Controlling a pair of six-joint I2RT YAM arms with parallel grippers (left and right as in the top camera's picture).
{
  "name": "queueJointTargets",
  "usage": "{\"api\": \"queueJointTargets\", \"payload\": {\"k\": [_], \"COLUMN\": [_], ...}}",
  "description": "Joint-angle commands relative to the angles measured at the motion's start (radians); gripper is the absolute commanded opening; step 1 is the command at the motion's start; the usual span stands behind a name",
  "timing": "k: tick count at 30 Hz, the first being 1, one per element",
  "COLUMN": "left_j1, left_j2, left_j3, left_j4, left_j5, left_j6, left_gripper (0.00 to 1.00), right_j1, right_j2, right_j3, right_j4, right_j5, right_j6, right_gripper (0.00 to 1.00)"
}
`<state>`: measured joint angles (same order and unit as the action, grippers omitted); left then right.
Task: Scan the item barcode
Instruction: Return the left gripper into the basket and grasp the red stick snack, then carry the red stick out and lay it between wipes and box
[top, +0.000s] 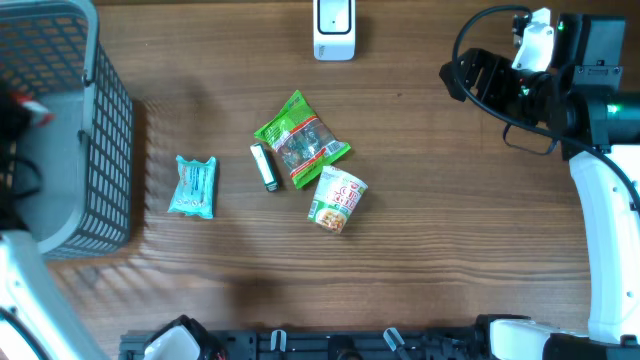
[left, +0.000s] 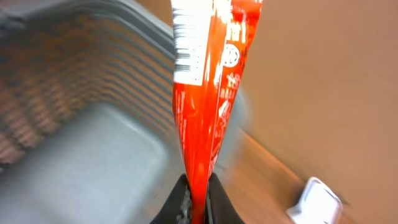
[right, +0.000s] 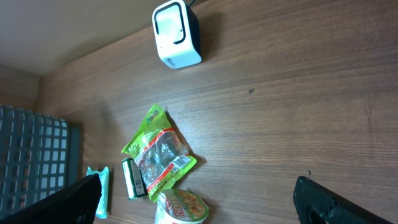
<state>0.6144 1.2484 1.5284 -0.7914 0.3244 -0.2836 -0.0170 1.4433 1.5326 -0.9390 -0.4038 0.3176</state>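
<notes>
1. Brown wood-grain desk; a grey mesh basket stands at its left end
2. Right of the basket lie a teal packet, then a green snack bag and a noodle cup; a white scanner sits at the back edge
3. Left pincer is clamped tight on one edge of a red packet, barcode showing, over the basket
4. Right pincer, far from the basket, gapes fully and holds nothing

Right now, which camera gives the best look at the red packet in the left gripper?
The left wrist view: the red packet runs down the middle of the frame, pinched by the left gripper above the basket, its barcode showing. Overhead catches only a red sliver at the left edge; the right wrist view shows none of it.
</notes>
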Motion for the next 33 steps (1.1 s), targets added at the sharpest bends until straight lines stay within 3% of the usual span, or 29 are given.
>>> {"api": "queueJointTargets", "payload": {"k": [1, 8, 15, 21, 30, 33], "left_j1": [-0.202, -0.558, -0.792, -0.846, -0.847, -0.847], "left_j2": [-0.018, 0.042, 0.175, 0.323, 0.493, 0.518], "left_j3": [-0.004, -0.085, -0.298, -0.413, -0.418, -0.418], "left_j4": [-0.121, -0.277, -0.196, -0.07, -0.071, -0.064], "left_j5": [0.064, -0.183, -0.264, -0.264, -0.353, -0.352], "left_j6": [-0.034, -0.035, -0.051, -0.069, -0.069, -0.069], "left_gripper": [0.04, 0.05, 0.05, 0.05, 0.08, 0.19], "right_j1": [-0.003, -0.003, -0.003, -0.003, -0.003, -0.003], "right_j2": [0.006, 0.006, 0.006, 0.006, 0.006, 0.006], "right_j3": [0.014, 0.014, 0.014, 0.014, 0.014, 0.014], "right_j4": [0.003, 0.003, 0.003, 0.003, 0.003, 0.003], "right_j5": [-0.013, -0.013, -0.013, -0.013, -0.013, -0.013], "right_j6": [0.008, 0.008, 0.008, 0.007, 0.007, 0.008], "right_gripper": [1.0, 1.0, 1.0, 1.0, 1.0, 1.0]}}
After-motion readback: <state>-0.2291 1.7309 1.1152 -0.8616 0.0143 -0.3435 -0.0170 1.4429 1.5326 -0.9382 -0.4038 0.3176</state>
